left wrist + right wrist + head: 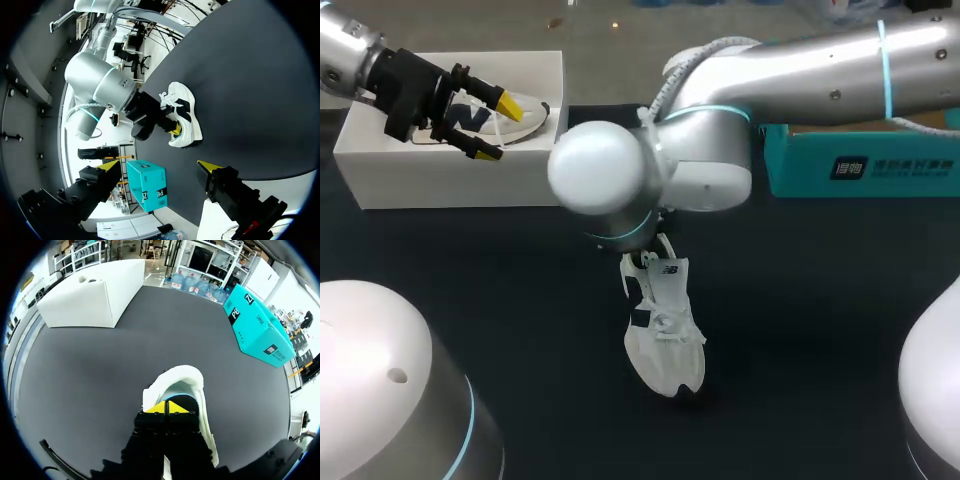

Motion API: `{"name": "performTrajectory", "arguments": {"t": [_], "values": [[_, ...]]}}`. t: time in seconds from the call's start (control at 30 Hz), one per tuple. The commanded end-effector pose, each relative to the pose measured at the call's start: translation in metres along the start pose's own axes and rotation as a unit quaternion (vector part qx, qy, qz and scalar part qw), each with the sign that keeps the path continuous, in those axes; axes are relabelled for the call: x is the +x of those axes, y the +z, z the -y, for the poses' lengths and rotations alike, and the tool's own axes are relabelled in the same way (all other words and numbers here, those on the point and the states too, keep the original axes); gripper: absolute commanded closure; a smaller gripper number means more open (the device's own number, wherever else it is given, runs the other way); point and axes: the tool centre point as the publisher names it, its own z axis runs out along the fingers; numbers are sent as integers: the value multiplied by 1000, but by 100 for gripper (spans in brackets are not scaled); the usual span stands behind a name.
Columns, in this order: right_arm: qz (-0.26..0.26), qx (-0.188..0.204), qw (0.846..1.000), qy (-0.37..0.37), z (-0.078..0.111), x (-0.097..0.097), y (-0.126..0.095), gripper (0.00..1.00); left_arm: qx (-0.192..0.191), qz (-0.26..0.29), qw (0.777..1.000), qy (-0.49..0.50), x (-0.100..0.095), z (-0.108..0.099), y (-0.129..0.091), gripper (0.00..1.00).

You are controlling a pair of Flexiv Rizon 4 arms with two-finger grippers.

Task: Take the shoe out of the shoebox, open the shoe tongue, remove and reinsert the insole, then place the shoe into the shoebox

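My right gripper (166,407), fingers pressed together, pokes inside the shoe (176,375); left gripper (496,127) spread wide. Next, I think, grab the insole.

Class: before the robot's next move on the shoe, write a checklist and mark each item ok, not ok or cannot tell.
1. Shoe out of box, on table: ok.
2. Right gripper at shoe's opening, tips together: ok.
3. Insole gripped: cannot tell.
4. Left gripper open, away from shoe: ok.
5. Box open for return: ok, a second shoe lies in it.
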Motion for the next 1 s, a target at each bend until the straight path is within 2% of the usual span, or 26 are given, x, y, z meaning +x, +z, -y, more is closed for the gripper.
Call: {"name": "performTrajectory", "arguments": {"t": [0.03, 0.6, 1.0], "values": [[149, -6, 989, 15, 5, 4, 1, 100, 1, -1, 1000, 0, 0, 0, -1, 0], [103, 21, 993, 47, 12, -12, 17, 100, 1, -1, 1000, 0, 0, 0, -1, 0], [76, 49, 994, 53, 21, -11, 38, 100, 1, -1, 1000, 0, 0, 0, -1, 0]]}}
